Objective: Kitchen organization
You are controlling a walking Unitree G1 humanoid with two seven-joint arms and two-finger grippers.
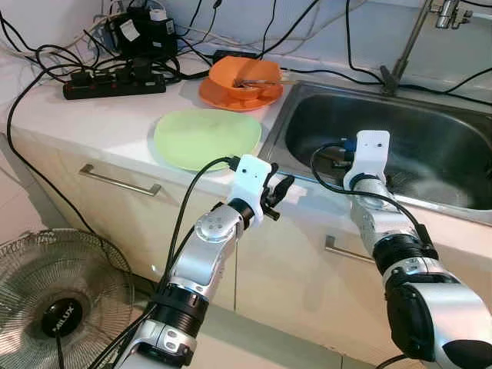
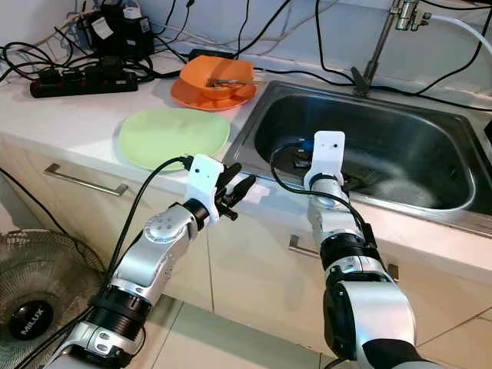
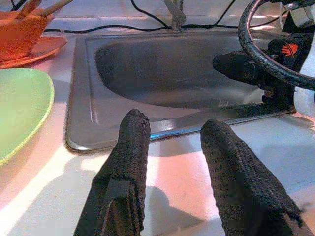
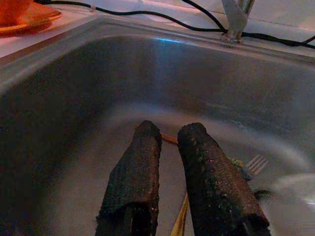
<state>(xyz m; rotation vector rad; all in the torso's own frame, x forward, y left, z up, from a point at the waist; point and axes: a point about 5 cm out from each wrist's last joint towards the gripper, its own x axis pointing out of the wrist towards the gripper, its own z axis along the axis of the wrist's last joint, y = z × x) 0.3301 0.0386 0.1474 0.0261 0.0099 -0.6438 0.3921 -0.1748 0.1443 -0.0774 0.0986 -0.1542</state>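
Note:
A light green plate (image 1: pixel 204 138) lies on the white counter beside the steel sink (image 1: pixel 278 119). Behind it an orange bowl (image 1: pixel 244 75) with utensils in it sits on an orange plate (image 1: pixel 229 100). My left gripper (image 1: pixel 279 192) hovers open over the counter's front edge, at the sink's near left corner, with nothing between its fingers (image 3: pixel 132 142). My right gripper (image 4: pixel 171 129) points nearly level over the sink with its fingers drawn close together. Below them lie a thin wooden stick (image 4: pixel 170 139) and a fork (image 4: pixel 256 163) on the sink floor.
A faucet (image 1: pixel 407 46) rises behind the sink. A black power strip (image 1: pixel 115 83) and tangled cables crowd the counter's back left. Drawer handles (image 1: pixel 119 181) run along the cabinet front. A floor fan (image 1: pixel 54 307) stands at the lower left.

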